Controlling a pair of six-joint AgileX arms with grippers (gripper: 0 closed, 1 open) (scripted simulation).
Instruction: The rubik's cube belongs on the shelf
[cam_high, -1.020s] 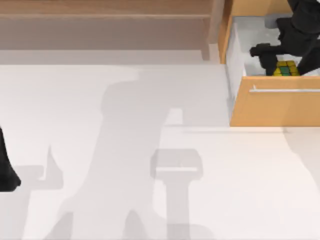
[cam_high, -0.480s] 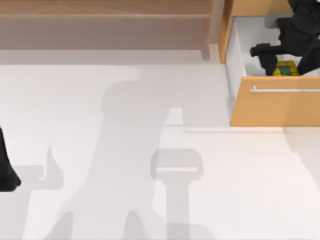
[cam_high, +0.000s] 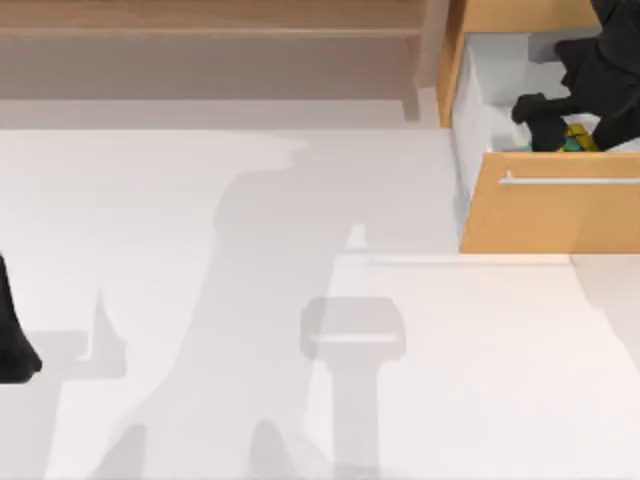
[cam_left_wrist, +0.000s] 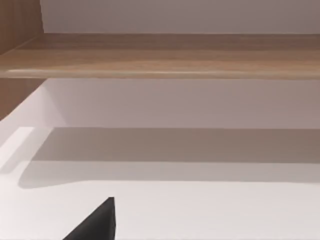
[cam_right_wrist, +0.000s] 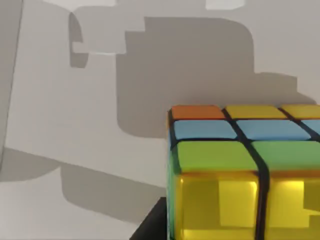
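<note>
- While the rubik's cube sits in the open drawer at the top view's right, our shelf at upper left waits bare; lifting and carrying remain. Our right gripper reaches down over the cube; our left arm is parked at the left edge.
- From the left wrist, we see the shelf board.
- From the right wrist, the cube looms close; we cannot tell whether the fingers grip it.
</note>
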